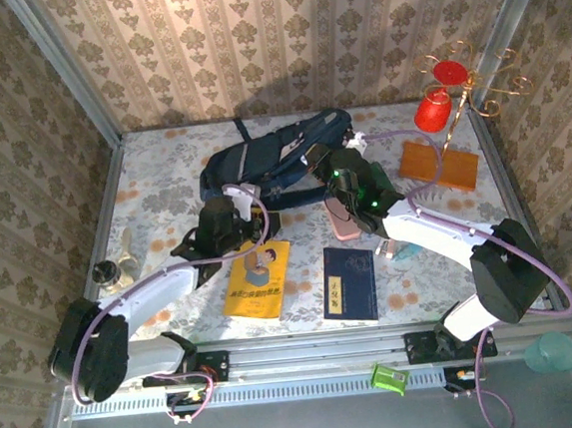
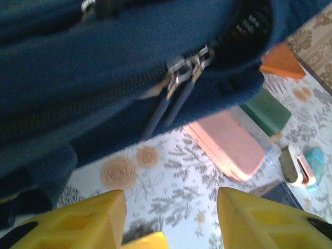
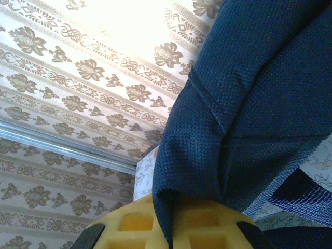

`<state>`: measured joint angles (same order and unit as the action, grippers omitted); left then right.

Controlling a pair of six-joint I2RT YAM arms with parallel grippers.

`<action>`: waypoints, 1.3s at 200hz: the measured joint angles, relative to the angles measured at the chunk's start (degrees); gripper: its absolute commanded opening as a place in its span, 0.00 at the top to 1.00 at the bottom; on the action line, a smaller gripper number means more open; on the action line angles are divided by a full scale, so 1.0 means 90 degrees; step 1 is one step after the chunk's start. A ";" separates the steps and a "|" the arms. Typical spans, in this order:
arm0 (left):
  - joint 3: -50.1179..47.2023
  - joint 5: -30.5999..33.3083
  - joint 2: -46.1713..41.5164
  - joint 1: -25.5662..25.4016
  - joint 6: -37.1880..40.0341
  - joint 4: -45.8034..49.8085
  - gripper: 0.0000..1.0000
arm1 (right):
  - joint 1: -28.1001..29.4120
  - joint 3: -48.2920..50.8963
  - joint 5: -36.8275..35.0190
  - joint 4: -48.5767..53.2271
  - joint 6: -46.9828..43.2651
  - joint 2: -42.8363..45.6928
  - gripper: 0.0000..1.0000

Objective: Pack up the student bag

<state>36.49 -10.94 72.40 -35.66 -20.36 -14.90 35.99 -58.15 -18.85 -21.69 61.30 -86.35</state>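
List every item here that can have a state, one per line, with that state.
Dark navy fabric backpack: on table, fabric pinched.
Its two metal zip sliders: side by side, pulls hanging.
Left end effector: open, empty.
Right end effector: shut on backpack fabric.
Yellow rectangular paper book: closed, flat.
Navy rectangular paper book: closed, flat.

Left wrist view: the student bag (image 2: 104, 78) is blurred, cut off at top and left; it hides one end of a pink case (image 2: 228, 142). Right wrist view: its fabric covers part of the right gripper (image 3: 171, 228).
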 measured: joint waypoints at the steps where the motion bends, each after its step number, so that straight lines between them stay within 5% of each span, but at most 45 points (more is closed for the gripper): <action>1: 0.0012 0.0022 0.0019 0.0000 0.0005 -0.0024 0.53 | 0.0002 -0.0002 -0.0002 0.0000 0.0000 0.0000 0.91; 67: 0.0187 0.0724 0.0663 0.0007 0.0296 -0.0605 0.63 | 0.0039 -0.0104 -0.0032 -0.0029 -0.0002 -0.0075 0.91; 198: 0.0481 0.0454 0.1081 0.0056 0.0318 -0.1226 0.63 | 0.0032 -0.0107 -0.0148 -0.0165 -0.0002 -0.0104 0.91; 232: 0.0481 0.0381 0.1081 0.0090 0.0318 -0.1314 0.72 | 0.0032 -0.0104 -0.0148 -0.0233 -0.0002 -0.0143 0.92; 260: 0.0481 0.0357 0.1081 0.0112 0.0350 -0.1370 0.92 | 0.0032 -0.0104 -0.0148 -0.0245 -0.0002 -0.0165 0.92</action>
<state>40.82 -7.73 82.13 -34.65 -17.21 -27.22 36.27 -59.09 -20.18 -23.90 61.28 -87.83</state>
